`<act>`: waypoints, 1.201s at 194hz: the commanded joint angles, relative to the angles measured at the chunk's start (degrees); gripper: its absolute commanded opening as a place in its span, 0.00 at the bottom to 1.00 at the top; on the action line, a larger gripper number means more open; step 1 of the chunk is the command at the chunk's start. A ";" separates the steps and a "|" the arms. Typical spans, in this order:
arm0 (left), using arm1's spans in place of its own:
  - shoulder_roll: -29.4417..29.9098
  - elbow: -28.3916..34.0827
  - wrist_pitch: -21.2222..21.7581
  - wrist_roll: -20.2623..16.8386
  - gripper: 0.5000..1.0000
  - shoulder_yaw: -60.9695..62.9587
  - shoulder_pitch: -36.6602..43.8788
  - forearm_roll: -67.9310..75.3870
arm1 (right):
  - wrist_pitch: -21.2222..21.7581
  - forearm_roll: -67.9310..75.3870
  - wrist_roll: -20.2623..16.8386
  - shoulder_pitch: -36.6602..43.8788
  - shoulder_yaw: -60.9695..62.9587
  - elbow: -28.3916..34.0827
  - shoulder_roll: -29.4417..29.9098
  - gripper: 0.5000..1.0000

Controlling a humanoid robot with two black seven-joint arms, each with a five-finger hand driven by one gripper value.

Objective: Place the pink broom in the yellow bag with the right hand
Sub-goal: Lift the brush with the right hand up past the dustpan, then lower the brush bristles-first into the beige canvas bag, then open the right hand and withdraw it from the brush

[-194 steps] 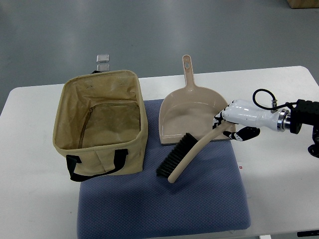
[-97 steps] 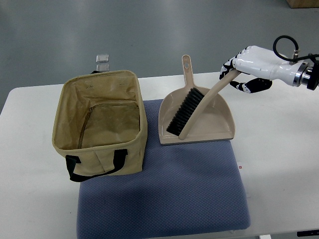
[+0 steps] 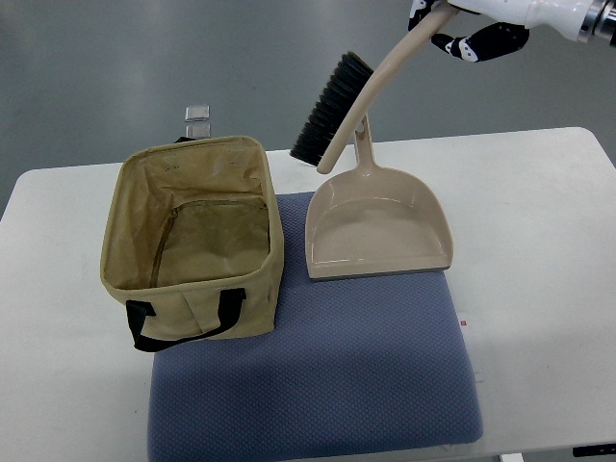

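My right hand (image 3: 460, 24) is at the top right edge, shut on the handle of the pinkish-beige broom (image 3: 356, 101). The broom hangs in the air, its black bristles (image 3: 323, 120) pointing down-left above the dustpan's handle. The yellow-tan bag (image 3: 197, 241) stands open on the left of the table, with black straps on its near side. The broom's head is up and to the right of the bag's far right corner, apart from it. The left arm is out of view.
A beige dustpan (image 3: 377, 227) lies right of the bag, half on a blue-grey mat (image 3: 318, 375) that covers the table's front middle. The white table (image 3: 539, 279) extends to the right. A small clear clip (image 3: 198, 115) sits behind the bag.
My right hand has lifted the broom off the mat and dustpan, raising it up and toward the far side, with the bristle head swinging left toward the bag.
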 commanded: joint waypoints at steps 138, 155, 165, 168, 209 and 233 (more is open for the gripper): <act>0.00 0.00 -0.04 0.00 1.00 0.05 0.02 0.00 | -0.40 -1.98 -0.20 5.23 -4.54 -11.10 25.91 0.09; 0.00 0.00 0.05 0.00 1.00 -0.04 0.02 0.00 | -0.49 -1.89 -0.11 4.09 -4.37 -11.19 26.43 0.36; 0.00 0.00 -0.04 0.00 1.00 -0.04 0.02 0.00 | -0.49 -1.80 -0.03 3.65 -4.10 -11.19 26.96 0.45; 0.00 0.00 -0.04 0.00 1.00 -0.04 0.02 0.00 | -0.49 -1.71 -0.03 3.48 -4.02 -11.19 27.05 0.50; 0.00 0.00 0.05 0.00 1.00 -0.04 0.02 0.00 | -0.49 -0.84 -0.11 1.45 -3.49 -11.36 26.87 0.83; 0.00 0.00 -0.04 0.00 1.00 -0.04 0.02 0.00 | -0.40 0.39 -0.11 0.75 -2.87 -11.36 25.91 0.83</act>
